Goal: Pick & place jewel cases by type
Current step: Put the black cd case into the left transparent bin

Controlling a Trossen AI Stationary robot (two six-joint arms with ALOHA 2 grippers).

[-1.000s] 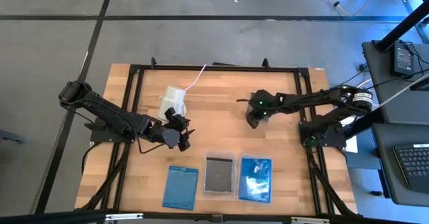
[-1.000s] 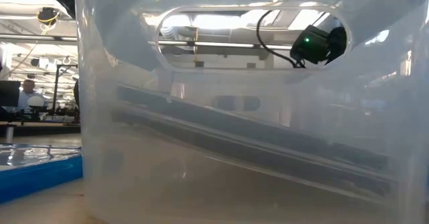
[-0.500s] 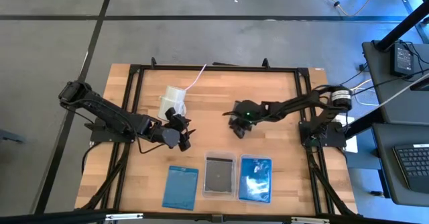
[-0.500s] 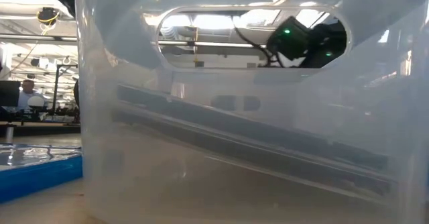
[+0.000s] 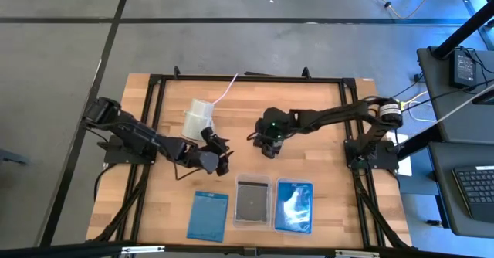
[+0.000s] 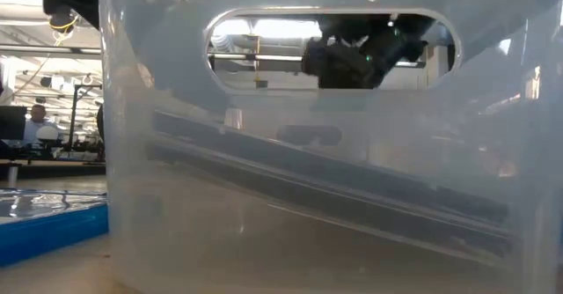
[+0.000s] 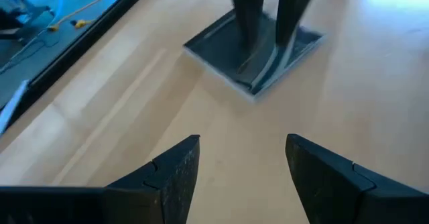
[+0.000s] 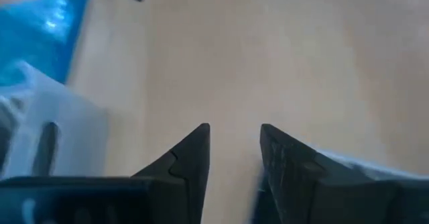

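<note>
Your right gripper [image 5: 268, 146] hangs over the table on the right-arm side of the white cup [image 5: 196, 117], a little nearer the table's front edge. Its fingers are parted by a narrow gap and grip nothing. The left wrist view shows those fingers standing tips-down over a dark grey jewel case [image 7: 255, 56] lying flat on the wood. The tips do not touch it.

This looks like the pick of that case. It is thin and flat, so a straight pinch from above will likely slide off. Work one fingertip under an edge, or nudge the case until an edge lifts, and only then close across its thickness. Close gently, because the hard plastic may skate on the wood.

Your left gripper [image 5: 218, 159] waits just front of the cup, half open and empty, and it faces the case. Keep it still, or use it as a backstop if the case slides.

The clear tray [image 5: 252, 179], further front of the cup, already holds a dark case, so it seems the destination. Lower this one in flat.
</note>
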